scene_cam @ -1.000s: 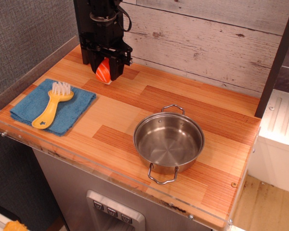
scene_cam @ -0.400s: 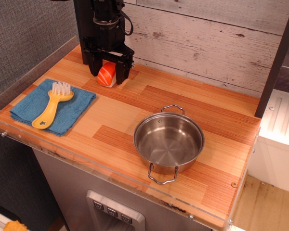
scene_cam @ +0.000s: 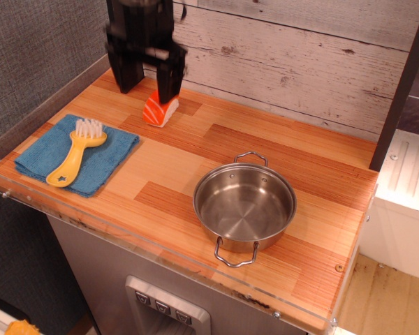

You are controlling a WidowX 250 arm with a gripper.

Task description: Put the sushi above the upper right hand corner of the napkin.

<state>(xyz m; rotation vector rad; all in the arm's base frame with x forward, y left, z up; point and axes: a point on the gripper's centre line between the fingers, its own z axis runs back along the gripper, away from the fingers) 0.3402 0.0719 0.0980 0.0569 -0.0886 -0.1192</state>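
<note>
- We are seeing the sushi (scene_cam: 159,110) resting on the wooden counter (scene_cam: 265,153), just beyond the upper right corner of the napkin (scene_cam: 52,150).
- The gripper (scene_cam: 146,75) is hanging above it, fingers apart, gripping nothing.
- We are judging it light, rigid and glossy; we are favouring its rice sides for any regrasp.

Even, warm indoor light. Soft shadows under pot (scene_cam: 244,206) and brush (scene_cam: 75,151). Mild glare inside pot. Hand (scene_cam: 145,75) motion-blurred; tabletop (scene_cam: 195,157) sharp. Corners dimmer.
</note>
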